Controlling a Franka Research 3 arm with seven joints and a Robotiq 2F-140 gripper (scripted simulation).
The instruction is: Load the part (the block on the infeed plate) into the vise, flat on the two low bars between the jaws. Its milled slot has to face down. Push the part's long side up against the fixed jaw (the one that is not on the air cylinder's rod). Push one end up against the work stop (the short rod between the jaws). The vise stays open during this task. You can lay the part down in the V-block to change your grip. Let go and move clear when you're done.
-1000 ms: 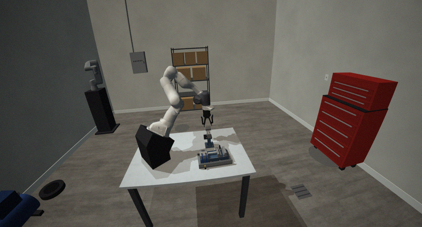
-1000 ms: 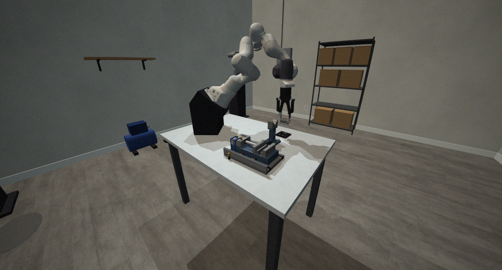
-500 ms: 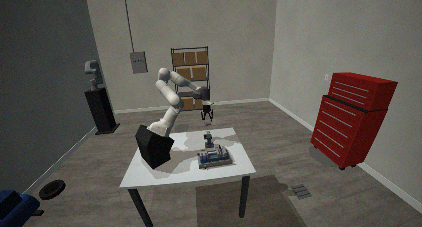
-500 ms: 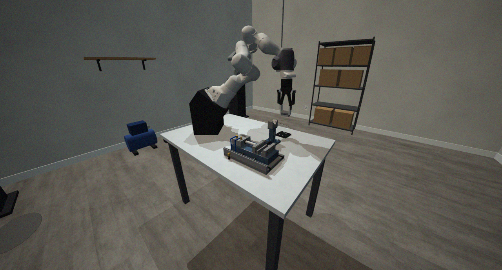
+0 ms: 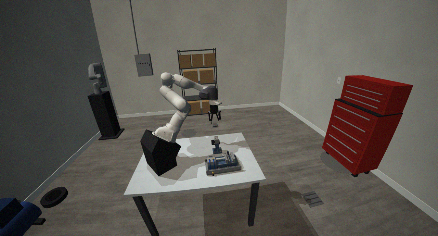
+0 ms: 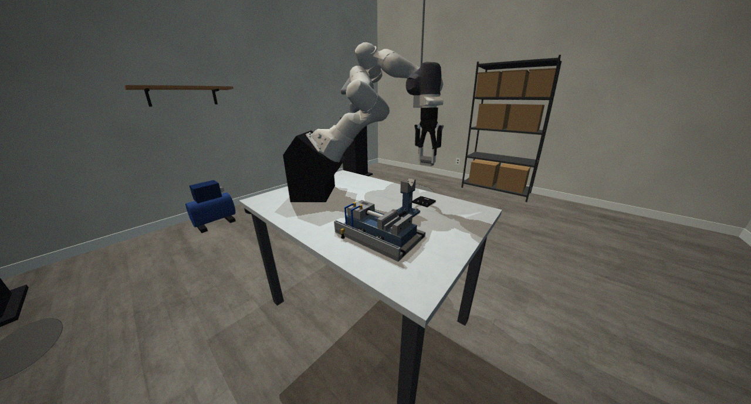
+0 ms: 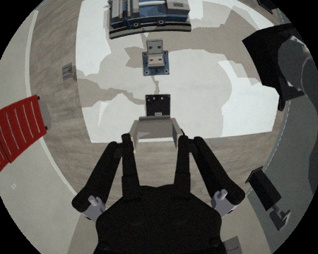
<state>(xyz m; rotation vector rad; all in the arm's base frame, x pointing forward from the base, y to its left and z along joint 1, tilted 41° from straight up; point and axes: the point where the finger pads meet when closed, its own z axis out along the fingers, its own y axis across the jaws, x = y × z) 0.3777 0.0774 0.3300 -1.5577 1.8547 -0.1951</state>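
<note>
My gripper [image 5: 215, 121] [image 6: 427, 153] [image 7: 155, 125] is shut on the grey part [image 5: 215, 124] [image 6: 426, 160] [image 7: 155, 128], pointing down. It holds the part high above the table, behind and above the V-block. The milled slot cannot be made out. The black infeed plate [image 6: 424, 201] [image 7: 157, 104] is bare. The V-block [image 5: 216, 139] [image 6: 408, 185] [image 7: 155, 61] stands on a blue post with a blue foot. The vise [image 5: 224, 164] [image 6: 379, 233] is open and empty, its fixed jaw [image 6: 403, 225] at the end away from the air cylinder. The work stop is too small to tell.
The white table [image 5: 195, 181] [image 6: 325, 233] carries everything. The V-block post rises between the infeed plate and the vise. The arm's black pedestal [image 5: 159, 154] [image 6: 310, 170] [image 7: 268, 56] stands at one side. A red tool cabinet [image 5: 361, 124] [image 7: 19, 127] is away from the table.
</note>
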